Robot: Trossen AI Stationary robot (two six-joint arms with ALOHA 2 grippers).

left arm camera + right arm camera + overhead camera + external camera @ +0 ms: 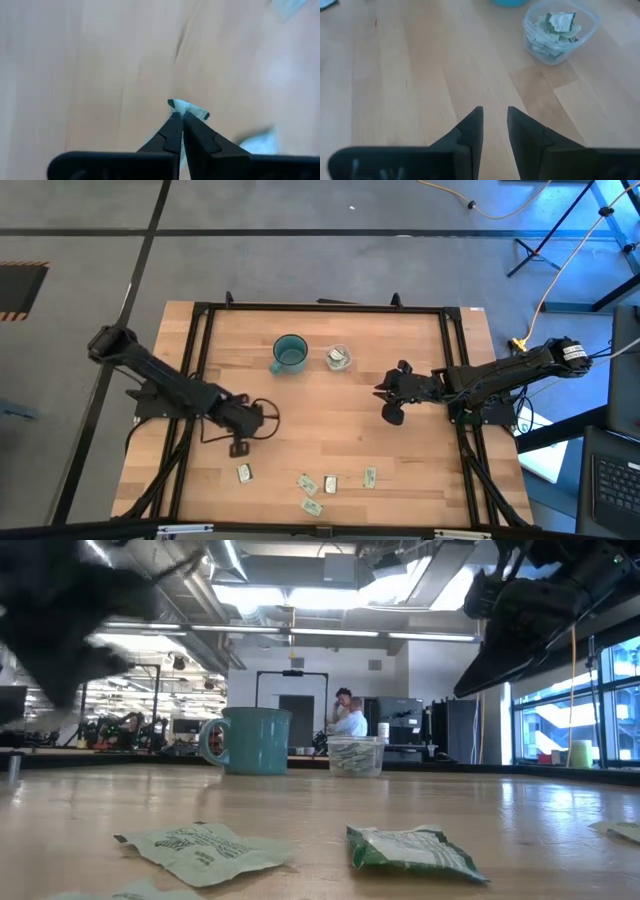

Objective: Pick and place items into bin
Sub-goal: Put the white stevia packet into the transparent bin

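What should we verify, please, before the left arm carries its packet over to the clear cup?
1. Left gripper shut on a packet: ok.
2. Packet pinched only at its edge; hold firm enough: cannot tell.
3. Clear cup upright, partly filled, room on top: ok.
4. Teal mug stands close beside the cup; aim past it: ok.
5. Right gripper open, empty, over the table's right: ok.

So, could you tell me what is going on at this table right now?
The left end effector is shut on a packet near the table's front left. The right end effector hangs open, empty, near the cup, which already holds packets. Five more packets lie along the front edge.
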